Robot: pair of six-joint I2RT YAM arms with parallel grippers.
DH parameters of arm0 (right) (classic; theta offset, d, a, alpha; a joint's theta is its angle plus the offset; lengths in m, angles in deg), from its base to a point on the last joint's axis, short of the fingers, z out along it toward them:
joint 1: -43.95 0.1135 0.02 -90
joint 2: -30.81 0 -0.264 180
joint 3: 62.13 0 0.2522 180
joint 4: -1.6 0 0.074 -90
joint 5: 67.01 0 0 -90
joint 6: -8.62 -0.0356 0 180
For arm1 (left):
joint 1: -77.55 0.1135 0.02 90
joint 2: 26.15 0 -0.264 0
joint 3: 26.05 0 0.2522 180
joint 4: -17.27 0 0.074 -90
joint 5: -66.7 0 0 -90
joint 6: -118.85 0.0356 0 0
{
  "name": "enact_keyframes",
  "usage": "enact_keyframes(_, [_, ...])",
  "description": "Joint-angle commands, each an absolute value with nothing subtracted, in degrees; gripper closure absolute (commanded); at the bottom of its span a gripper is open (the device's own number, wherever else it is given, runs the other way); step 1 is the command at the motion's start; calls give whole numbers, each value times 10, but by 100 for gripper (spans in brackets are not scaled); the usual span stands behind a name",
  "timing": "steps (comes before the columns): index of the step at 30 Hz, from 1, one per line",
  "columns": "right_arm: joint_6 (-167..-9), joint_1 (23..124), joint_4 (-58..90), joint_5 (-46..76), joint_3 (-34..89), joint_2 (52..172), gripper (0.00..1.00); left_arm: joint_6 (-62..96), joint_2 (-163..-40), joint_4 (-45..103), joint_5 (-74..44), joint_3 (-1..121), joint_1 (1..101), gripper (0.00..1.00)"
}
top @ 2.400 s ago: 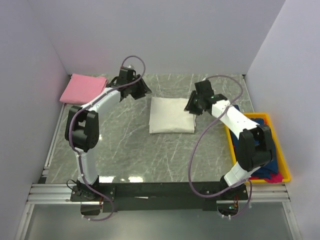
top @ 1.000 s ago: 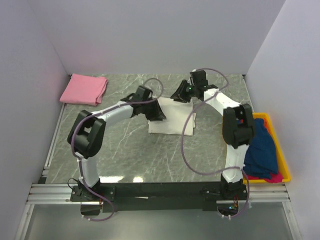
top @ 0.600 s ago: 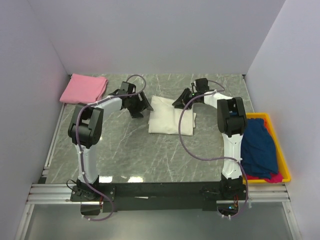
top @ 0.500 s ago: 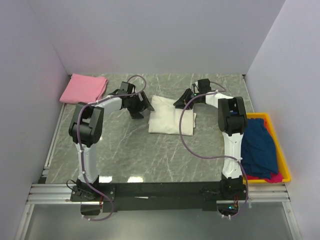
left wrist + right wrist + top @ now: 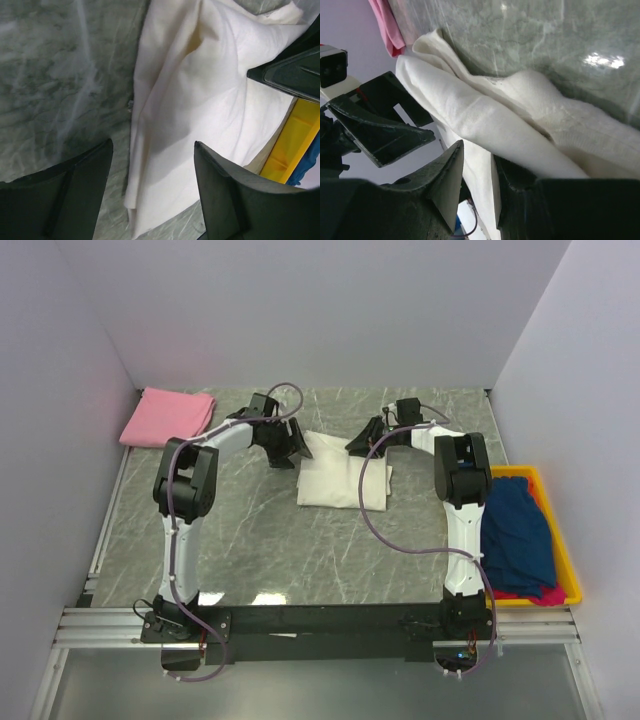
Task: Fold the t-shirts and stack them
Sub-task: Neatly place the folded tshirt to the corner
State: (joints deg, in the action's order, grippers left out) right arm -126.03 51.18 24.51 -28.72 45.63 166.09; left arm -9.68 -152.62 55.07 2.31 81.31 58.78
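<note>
Roughly square, the folded cream t-shirt (image 5: 330, 482) runs slightly longer left-to-right.

The cream-white t-shirt (image 5: 340, 475) is lying folded in a rough rectangle in the middle of the table (image 5: 250, 540). Its far edge is bunching into soft ridges where the right gripper (image 5: 360, 439) is pinching it. The pink t-shirt (image 5: 168, 417) is lying folded in the far left corner. The dark blue t-shirt (image 5: 515, 535) is sitting crumpled in the yellow bin (image 5: 566, 560), covering a magenta t-shirt (image 5: 527, 593).
</note>
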Motion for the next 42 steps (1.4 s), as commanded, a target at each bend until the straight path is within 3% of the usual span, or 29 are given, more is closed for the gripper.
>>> enact_keyframes(1, [-1270, 510, 222, -301, 486, 1670, 64, -72, -1581, 608, -11, 827, 558, 27])
enact_keyframes(7, [-1274, 511, 231, -305, 512, 1667, 64, -88, -1598, 599, -25, 825, 538, 38])
enact_keyframes(10, [-1272, 512, 239, -305, 527, 1660, 63, -87, -1599, 601, -28, 833, 537, 58])
enact_keyframes(13, [-1267, 512, 255, -294, 541, 1638, 63, -75, -1600, 632, -64, 864, 536, 99])
enact_keyframes(26, [-1191, 555, 376, -69, 519, 1456, 58, 56, -1575, 788, -328, 1039, 597, 100])
enact_keyframes(31, [-1186, 593, 390, -12, 520, 1480, 58, 113, -1602, 830, -407, 1125, 638, 100])
enact_keyframes(36, [-1184, 647, 401, 45, 566, 1545, 45, 146, -1621, 829, -373, 1155, 668, 100])
enact_keyframes(42, [-1206, 676, 367, 48, 568, 1583, 43, 157, -1641, 825, -397, 1179, 686, 100])
